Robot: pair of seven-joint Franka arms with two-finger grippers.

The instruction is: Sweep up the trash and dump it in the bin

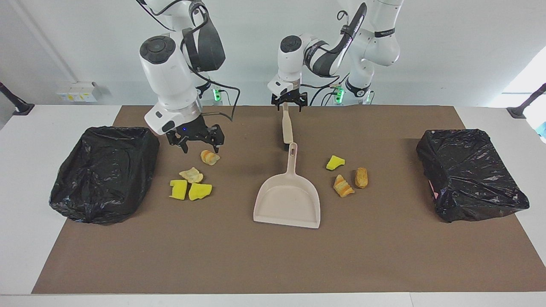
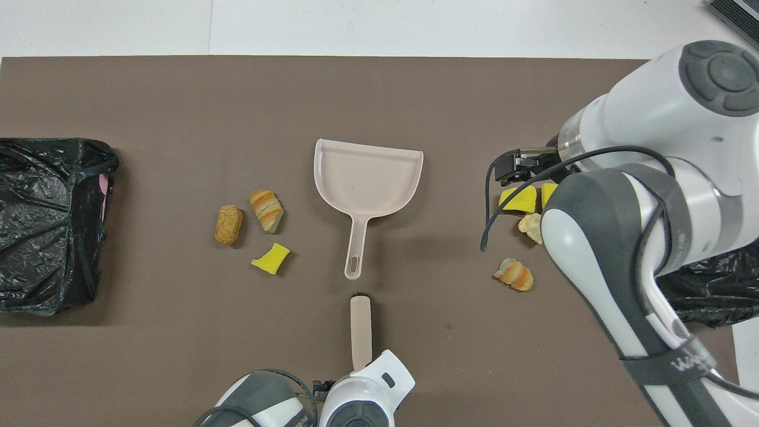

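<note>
Left pincer (image 1: 286,107), fingers apart, is poised over the handle end of the brush (image 1: 287,124); it should descend squarely and clamp the handle before lifting. Right pincer (image 1: 197,140), also apart and empty, hangs over the trash (image 1: 191,175) lying toward the right arm's end of the bench (image 1: 273,264): four scraps there, three more toward the left arm's end. The dustpan (image 1: 288,200) lies between the groups, a bag-lined bin (image 1: 469,172) at each end.

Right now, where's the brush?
The brush lies on the brown mat mid-table, end to end with the dustpan handle and nearer the robots; the left tool is at its handle.
</note>
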